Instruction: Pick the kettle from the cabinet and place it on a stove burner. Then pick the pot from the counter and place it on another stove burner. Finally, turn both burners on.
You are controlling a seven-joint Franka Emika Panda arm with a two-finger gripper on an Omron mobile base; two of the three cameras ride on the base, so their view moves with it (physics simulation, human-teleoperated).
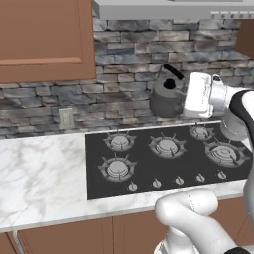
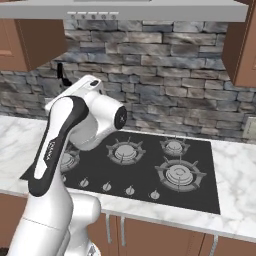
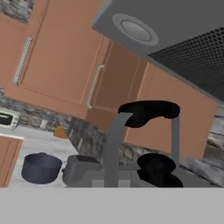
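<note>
Gripped in the claw is the kettle, and it is carried in the air over the rear edge of the cooktop, in front of the stone wall; no burner is touched by it. In the hand view the kettle's black arched handle and lid knob are seen close up, with the grey supports of the handle to either side; the fingertips themselves cannot be made out there. On the black glass, five burners are counted: one ring at the front left corner, one behind it, one in the middle and two toward the right edge. A row of small knobs is set along the front edge. The pot is seen on the marble counter, well away from a toaster oven. Above it, a cabinet door is seen shut.
</note>
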